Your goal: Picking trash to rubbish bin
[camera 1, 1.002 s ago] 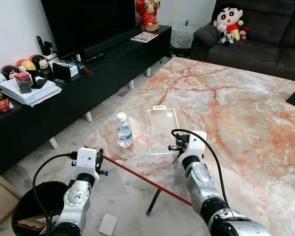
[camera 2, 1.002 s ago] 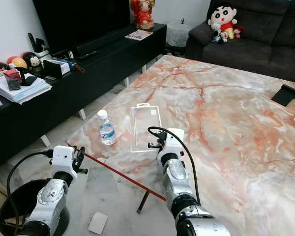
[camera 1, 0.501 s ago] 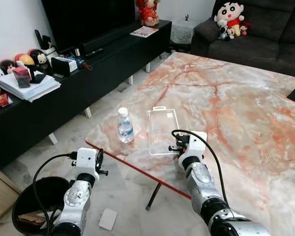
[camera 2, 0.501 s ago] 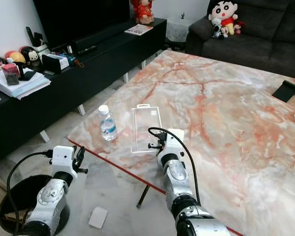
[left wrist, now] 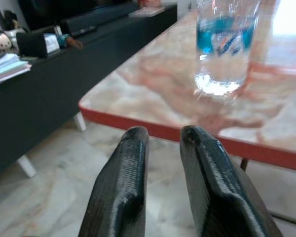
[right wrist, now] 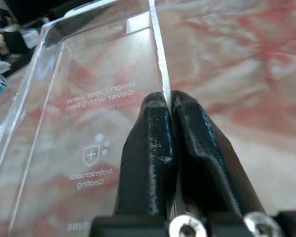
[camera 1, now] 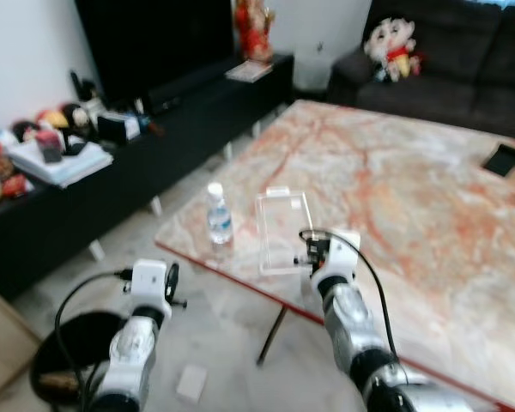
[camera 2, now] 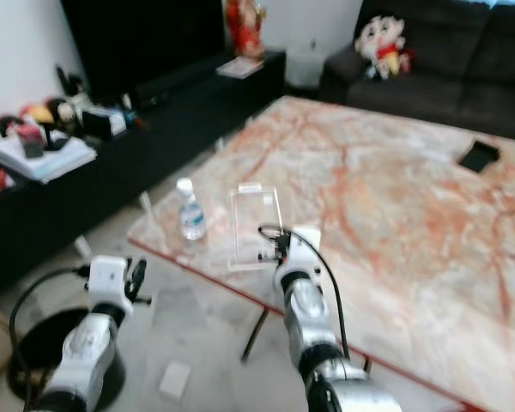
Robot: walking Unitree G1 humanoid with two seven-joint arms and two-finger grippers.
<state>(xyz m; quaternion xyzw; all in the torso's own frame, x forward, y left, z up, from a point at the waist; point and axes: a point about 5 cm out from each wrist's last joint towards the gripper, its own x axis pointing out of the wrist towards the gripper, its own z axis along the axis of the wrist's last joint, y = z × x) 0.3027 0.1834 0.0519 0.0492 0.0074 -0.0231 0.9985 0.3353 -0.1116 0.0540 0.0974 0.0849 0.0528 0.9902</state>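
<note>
One clear plastic package (right wrist: pixel 84 123) — printed white — pinched by right claw (right wrist: pixel 168 106), left claw (left wrist: pixel 163 136) spread slightly.

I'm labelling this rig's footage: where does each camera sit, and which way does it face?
Left and right eye views: head stereo pair, looking down at the marble table, both arms showing.
Left wrist view: along the left end effector, facing the water bottle.
Right wrist view: along the right end effector, shut on the clear plastic package.
Shared: bottle, package, table.
</note>
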